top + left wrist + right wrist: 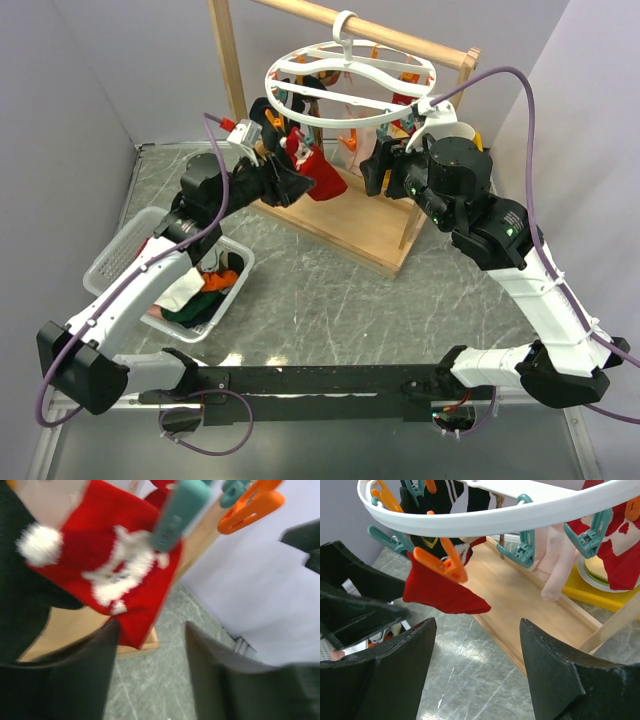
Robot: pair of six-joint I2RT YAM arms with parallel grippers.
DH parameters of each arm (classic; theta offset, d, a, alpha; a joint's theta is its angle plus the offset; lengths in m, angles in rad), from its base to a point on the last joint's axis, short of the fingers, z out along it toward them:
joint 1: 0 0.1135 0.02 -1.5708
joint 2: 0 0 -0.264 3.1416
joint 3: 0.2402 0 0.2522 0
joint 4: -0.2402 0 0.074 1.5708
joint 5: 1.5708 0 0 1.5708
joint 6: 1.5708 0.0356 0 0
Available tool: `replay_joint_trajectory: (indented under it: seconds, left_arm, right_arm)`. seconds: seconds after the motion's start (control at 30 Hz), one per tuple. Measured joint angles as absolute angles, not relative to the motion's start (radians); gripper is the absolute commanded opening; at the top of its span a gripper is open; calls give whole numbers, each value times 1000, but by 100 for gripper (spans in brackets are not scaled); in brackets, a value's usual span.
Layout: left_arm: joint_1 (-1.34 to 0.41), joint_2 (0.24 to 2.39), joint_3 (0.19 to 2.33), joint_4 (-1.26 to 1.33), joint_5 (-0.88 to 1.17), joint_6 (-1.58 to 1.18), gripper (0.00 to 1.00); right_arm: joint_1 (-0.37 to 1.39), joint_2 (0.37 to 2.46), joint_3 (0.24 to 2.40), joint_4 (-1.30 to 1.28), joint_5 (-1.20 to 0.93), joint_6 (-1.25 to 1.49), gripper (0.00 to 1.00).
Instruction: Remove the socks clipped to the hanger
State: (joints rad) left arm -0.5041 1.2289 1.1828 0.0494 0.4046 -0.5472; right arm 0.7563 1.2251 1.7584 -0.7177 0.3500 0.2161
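Observation:
The white round hanger [345,78] hangs from a wooden rod, with several socks clipped under it. A red sock with white pattern [318,168] hangs at its left side; in the left wrist view it [125,575] hangs from a teal clip [177,512]. My left gripper [298,180] is open, its fingers just beside this sock's left edge. My right gripper [372,170] is open and empty under the ring's right side. The right wrist view shows the ring [520,510], a red sock [440,592] on an orange clip, a pale pink sock [555,565] and a black sock [435,500].
The wooden frame rack [345,215] stands on the grey marbled table. A white basket [120,255] at the left holds several loose socks. A yellow and white object [597,582] sits by the rack's base. Grey walls close in behind and at both sides.

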Motion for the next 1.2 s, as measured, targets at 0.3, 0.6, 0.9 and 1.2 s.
replay_joint_trajectory:
  seconds: [0.3,0.6,0.9,1.2]
  left_arm:
    - [-513,1266,1203,56,324,-544,1]
    - [-582,1222,1205,36,286,-534,1]
    - [-645,1211,1246,-6,254,-513,1]
    - [-683,1184,1267,-56,227,-490,1]
  right_arm:
    - [756,1172,1698,-705,299,218,74]
    - [755,1200,1732,-669,108,227,79]
    - [755,1362,1914,-662,-3,233,80]
    - [755,1457,2048,-704,-16,247,84]
